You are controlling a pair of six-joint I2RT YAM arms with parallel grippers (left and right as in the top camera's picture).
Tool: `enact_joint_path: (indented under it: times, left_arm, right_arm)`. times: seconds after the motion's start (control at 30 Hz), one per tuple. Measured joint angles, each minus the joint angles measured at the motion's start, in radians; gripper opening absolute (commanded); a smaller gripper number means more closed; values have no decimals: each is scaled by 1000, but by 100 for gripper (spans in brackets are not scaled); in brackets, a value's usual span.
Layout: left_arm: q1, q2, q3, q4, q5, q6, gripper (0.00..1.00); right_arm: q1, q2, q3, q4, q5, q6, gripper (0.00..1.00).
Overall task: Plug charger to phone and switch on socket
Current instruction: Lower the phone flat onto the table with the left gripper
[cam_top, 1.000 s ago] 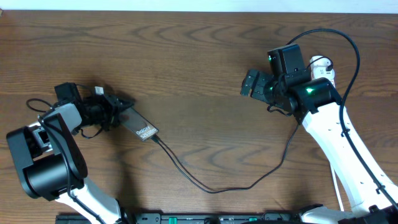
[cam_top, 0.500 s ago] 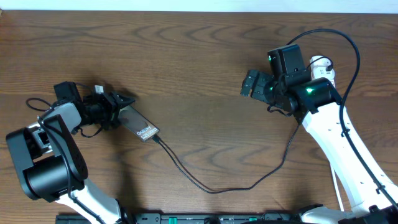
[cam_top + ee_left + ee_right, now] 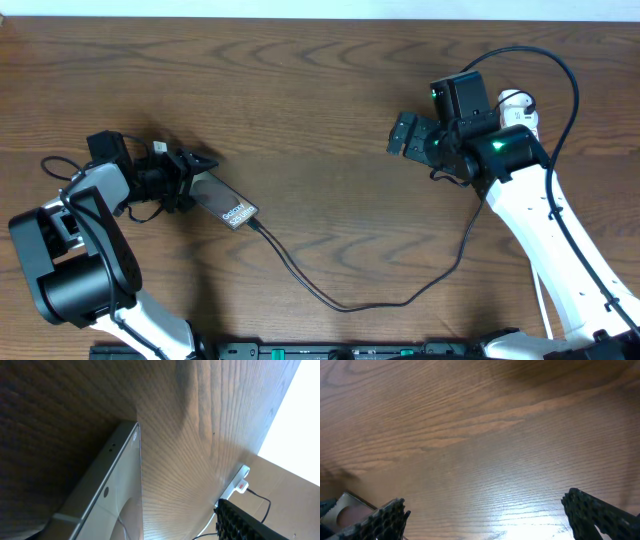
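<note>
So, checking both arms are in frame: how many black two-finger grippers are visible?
2: left gripper at the dark flat phone's left end; right gripper open over the brown wooden table, upper right.

Left gripper (image 3: 188, 180) and right gripper (image 3: 404, 137) both spread open

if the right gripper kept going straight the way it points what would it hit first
Most likely the bare table: the open right gripper faces only wood. The phone sits off at its view's lower left edge; depth is unclear.
</note>
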Motion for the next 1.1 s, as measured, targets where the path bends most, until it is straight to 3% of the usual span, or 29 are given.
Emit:
enact_joint_path:
  times: [1.1]
  left_arm:
    - [-2,-36,24,-195,-181,-4,73]
  right_arm:
    - [0,0,0,-3,5,0,99]
